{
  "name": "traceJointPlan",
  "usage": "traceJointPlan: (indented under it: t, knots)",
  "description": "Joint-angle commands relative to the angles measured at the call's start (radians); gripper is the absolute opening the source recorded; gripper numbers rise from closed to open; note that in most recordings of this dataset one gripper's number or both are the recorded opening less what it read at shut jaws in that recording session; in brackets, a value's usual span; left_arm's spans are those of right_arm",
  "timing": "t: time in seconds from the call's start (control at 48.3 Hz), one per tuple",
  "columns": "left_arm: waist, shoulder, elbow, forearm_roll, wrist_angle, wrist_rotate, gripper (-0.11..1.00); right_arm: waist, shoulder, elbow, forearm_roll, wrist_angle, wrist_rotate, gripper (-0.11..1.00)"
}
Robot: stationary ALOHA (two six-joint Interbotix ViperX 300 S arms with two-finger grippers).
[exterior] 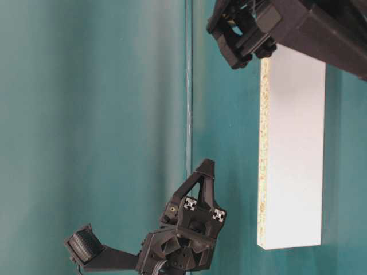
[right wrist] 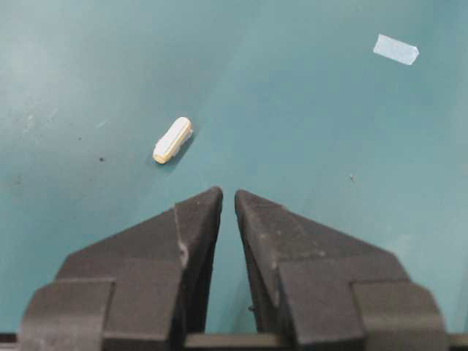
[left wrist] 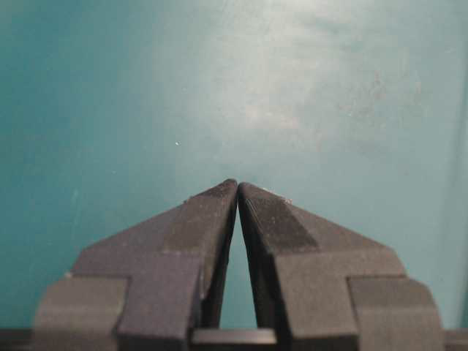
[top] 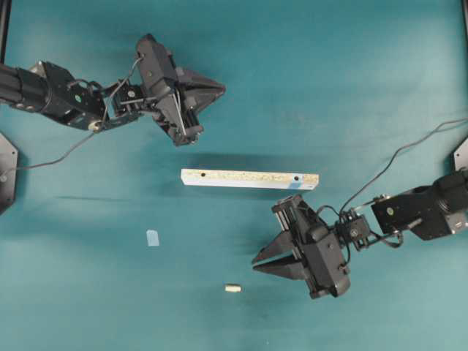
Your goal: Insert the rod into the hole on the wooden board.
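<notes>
On the far left, the left gripper (top: 216, 89) hung over bare tabletop (top: 351, 73), jaws clenched tip to tip on nothing. The wooden board (top: 250, 178) lay mid-table, long axis left-right, a hole (top: 296, 177) near each end, the right end blue-patched. The rod (top: 232, 288) lay flat at the near edge, axis roughly left-right. Just right of it sat the right gripper (top: 256, 263), jaws nearly closed, a slim gap, empty, clearly the nearer arm.
</notes>
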Motion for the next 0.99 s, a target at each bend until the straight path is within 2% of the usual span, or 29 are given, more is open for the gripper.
traceJointPlan:
  t: [0.0, 0.041, 0.104, 0.186, 0.352, 0.559, 0.622, 0.725, 0.87, 0.912, 0.974]
  knots:
    - [-0.006, -0.037, -0.029, 0.038, 0.051, 0.0, 0.24, 0.011, -0.021, -0.018, -0.006, -0.006, 0.012, 0.24]
    - [-0.006, -0.044, -0.038, 0.038, 0.091, 0.002, 0.22, 0.011, -0.026, -0.02, -0.006, 0.011, 0.015, 0.22]
    - [-0.006, -0.06, -0.055, 0.037, 0.158, 0.003, 0.1, 0.011, -0.041, -0.028, -0.006, 0.051, 0.021, 0.08]
    - [-0.009, -0.092, -0.08, 0.037, 0.239, 0.006, 0.09, 0.009, -0.075, -0.037, -0.006, 0.13, 0.026, 0.0]
    - [-0.011, -0.169, -0.101, 0.038, 0.345, 0.011, 0.09, 0.012, -0.158, -0.051, -0.008, 0.293, 0.028, 0.0]
    - [-0.032, -0.213, -0.101, 0.038, 0.407, 0.0, 0.11, 0.014, -0.219, -0.052, -0.008, 0.405, 0.028, 0.0]
    - [-0.049, -0.23, -0.104, 0.038, 0.43, 0.002, 0.22, 0.014, -0.236, -0.054, -0.006, 0.433, 0.028, 0.0]
    - [-0.08, -0.253, -0.107, 0.038, 0.462, 0.008, 0.51, 0.014, -0.259, -0.066, -0.006, 0.506, 0.032, 0.0]
    - [-0.124, -0.291, -0.107, 0.04, 0.505, 0.008, 0.88, 0.014, -0.275, -0.095, -0.006, 0.626, 0.087, 0.02]
    - [-0.138, -0.301, -0.107, 0.04, 0.518, 0.006, 0.94, 0.014, -0.278, -0.106, -0.006, 0.658, 0.114, 0.08]
    - [-0.153, -0.311, -0.107, 0.04, 0.541, 0.002, 0.95, 0.014, -0.279, -0.124, -0.006, 0.706, 0.161, 0.21]
